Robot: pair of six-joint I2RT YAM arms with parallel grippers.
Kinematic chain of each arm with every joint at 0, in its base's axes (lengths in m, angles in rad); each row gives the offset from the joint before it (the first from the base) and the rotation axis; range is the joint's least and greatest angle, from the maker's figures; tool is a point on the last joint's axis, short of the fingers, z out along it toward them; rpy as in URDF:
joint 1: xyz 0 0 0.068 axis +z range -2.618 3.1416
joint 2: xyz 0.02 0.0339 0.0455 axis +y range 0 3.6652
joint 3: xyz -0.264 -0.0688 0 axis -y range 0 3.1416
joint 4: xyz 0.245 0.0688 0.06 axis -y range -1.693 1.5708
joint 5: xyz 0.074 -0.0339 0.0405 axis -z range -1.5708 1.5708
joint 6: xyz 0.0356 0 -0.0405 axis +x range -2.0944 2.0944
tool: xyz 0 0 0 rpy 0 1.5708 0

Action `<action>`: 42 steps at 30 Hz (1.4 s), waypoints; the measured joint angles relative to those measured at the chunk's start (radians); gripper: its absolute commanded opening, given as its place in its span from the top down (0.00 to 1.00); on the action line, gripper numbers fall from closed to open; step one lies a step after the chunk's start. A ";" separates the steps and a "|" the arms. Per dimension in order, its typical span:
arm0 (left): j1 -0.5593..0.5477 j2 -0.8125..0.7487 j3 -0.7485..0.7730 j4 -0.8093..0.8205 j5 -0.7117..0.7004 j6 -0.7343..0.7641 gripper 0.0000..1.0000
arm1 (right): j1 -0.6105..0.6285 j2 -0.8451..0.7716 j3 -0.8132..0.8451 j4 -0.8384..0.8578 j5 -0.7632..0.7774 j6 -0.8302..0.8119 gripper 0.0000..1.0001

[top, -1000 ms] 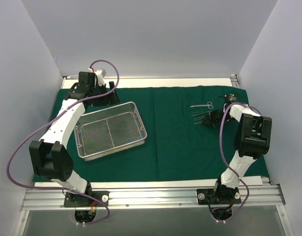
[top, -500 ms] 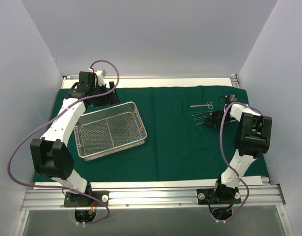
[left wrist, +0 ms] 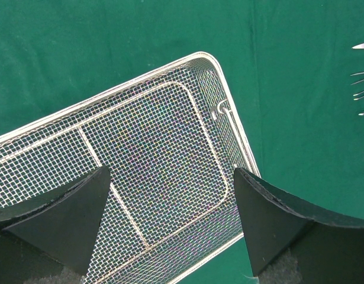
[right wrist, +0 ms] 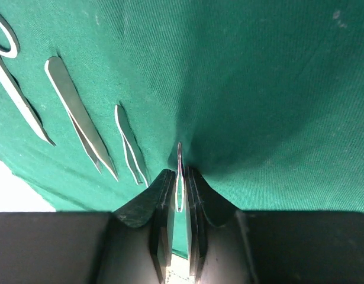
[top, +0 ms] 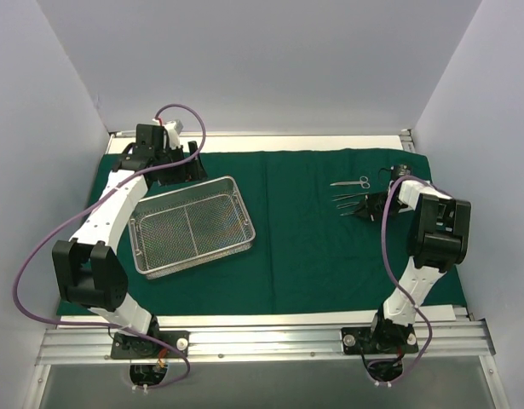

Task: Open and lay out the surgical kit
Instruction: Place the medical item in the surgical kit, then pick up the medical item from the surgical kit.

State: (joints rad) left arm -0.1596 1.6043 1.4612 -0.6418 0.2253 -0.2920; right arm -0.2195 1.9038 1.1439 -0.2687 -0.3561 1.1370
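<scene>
So the cloth (top: 304, 247) is already spread flat as the work field, and the tray (top: 193, 223) sits angled on its left half with nothing in it. My guess is it's parked there so the right side is free for a row of tools. The right gripper (right wrist: 179, 174) is low on the cloth with its fingers almost together, pinching a thin tool (right wrist: 179, 157) edge-on. The tip presses a little dimple into the fabric, so it looks like this one is being set down as next in line, parallel to the others and apart from them. The left gripper (left wrist: 170, 171) hovers over the tray with fingers spread wide, holding nothing, probably just out of the way. Count: one cloth, one tray, two arms, and four tools I can make out on the right – scissors (top: 351, 181), long forceps (right wrist: 66, 92), small tweezers (right wrist: 127, 139), plus the pinched one – though the top view is too small to rule out more
</scene>
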 measured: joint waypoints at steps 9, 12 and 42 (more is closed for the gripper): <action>0.008 0.000 0.000 0.000 0.011 0.000 0.06 | 0.000 0.000 0.010 0.003 0.004 0.014 0.72; 0.009 0.000 0.000 0.000 0.012 0.000 0.06 | -0.002 0.000 0.016 -0.002 0.015 0.013 0.70; 0.009 0.001 0.000 0.002 0.050 0.011 0.06 | 0.026 -0.021 0.104 -0.108 0.061 -0.076 0.66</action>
State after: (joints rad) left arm -0.1505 1.6051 1.4612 -0.6403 0.2749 -0.2806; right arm -0.1936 1.8828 1.2476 -0.3767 -0.2947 1.0615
